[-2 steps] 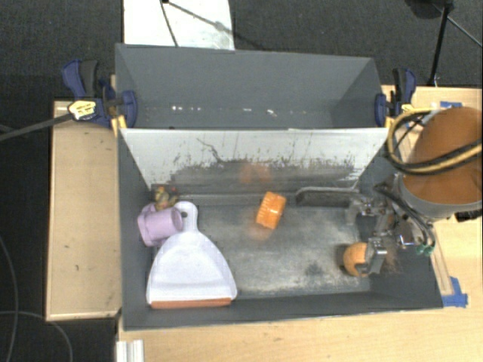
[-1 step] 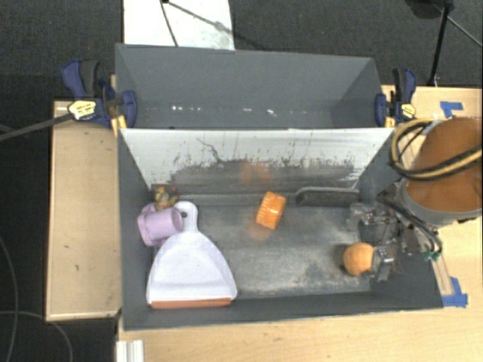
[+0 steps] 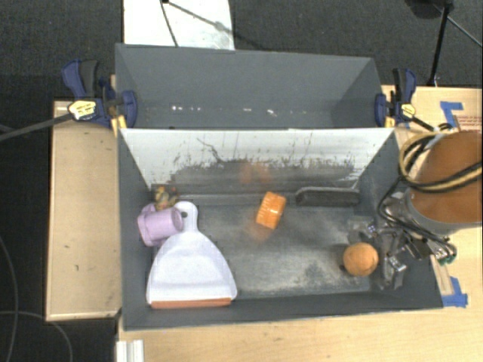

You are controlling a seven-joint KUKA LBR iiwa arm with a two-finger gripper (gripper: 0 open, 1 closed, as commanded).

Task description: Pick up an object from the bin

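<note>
Gripper point(image 3: 392, 261): sits low on the floor of the bin point(image 3: 241, 81), right where the arm comes in. The robot's orange-brown cover and dark cables are bunched just above it.

Gripper state: honestly can't tell if it's wide or narrow. From this angle it's just a dark tangle of metal.

Ball point(image 3: 360, 260): orange and round, lying on the floor just beside the gripper on its view-left side, level with it. It could be touching or a hair apart, can't say which.

Block point(image 3: 270, 210): chunky orange piece, tilted. It's further out to the gripper's view-left and up toward the back wall, well apart from the ball.

Bar point(image 3: 327, 196): long dark thing lying flat along the foot of the back wall. It's up and view-left of the gripper, nearer to it than the block.

Dustpan point(image 3: 189, 268): white with an orange-ish front lip, all the way across the bin from the gripper, handle pointing toward the back wall.

Mug point(image 3: 158, 224): lilac, on its side, right up against the dustpan's handle and just as far from the gripper.

Brown bit point(image 3: 162, 197): a small thing just behind the mug, too small to tell what it is.
</note>
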